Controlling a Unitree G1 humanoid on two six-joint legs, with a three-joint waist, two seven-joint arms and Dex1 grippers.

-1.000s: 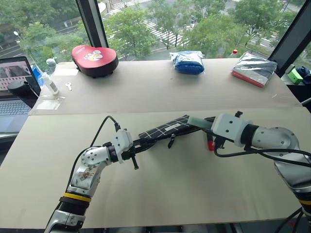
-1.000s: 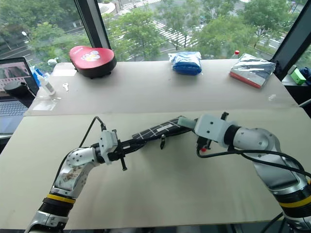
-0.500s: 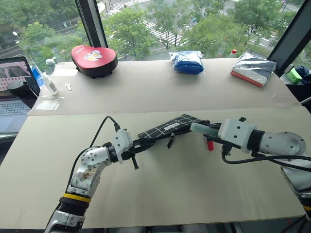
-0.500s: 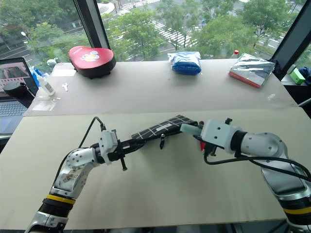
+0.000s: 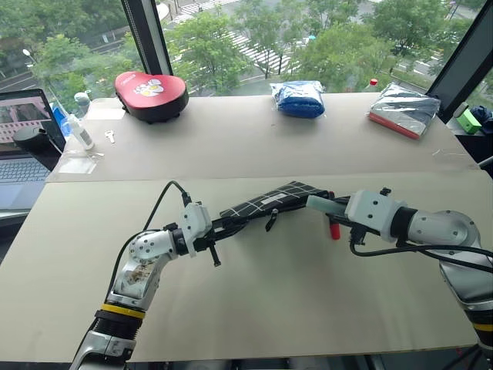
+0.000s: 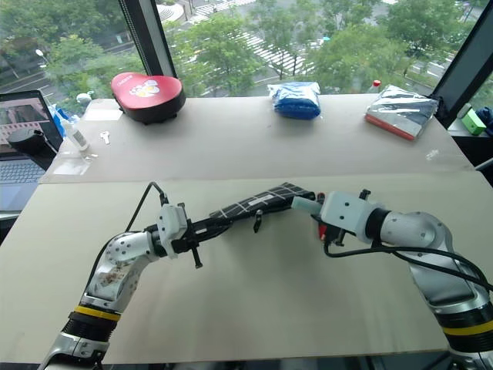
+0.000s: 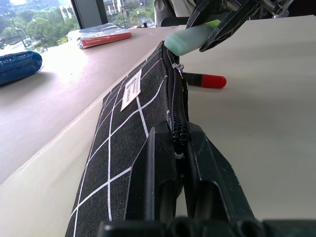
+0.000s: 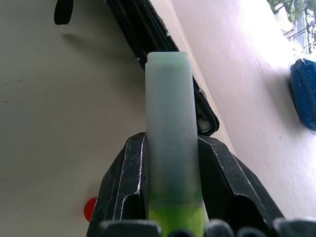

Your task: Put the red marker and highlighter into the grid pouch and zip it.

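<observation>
While left end effector (image 5: 218, 229) clamps grid pouch (image 5: 266, 204) edge, lifted off tabletop (image 5: 269, 301), right end effector (image 8: 168, 148) grips highlighter (image 5: 323, 205); pouch mouth at its 9 o'clock, axes near in line; red marker (image 5: 333, 228) lies on tabletop beneath.

Left hand (image 6: 202, 229) clamped grid pouch (image 6: 258, 203) end above bench (image 6: 254, 301); right hand (image 6: 306, 205) held highlighter (image 6: 305, 204) at pouch's far end; red marker (image 6: 321, 229) lay beneath.
</observation>
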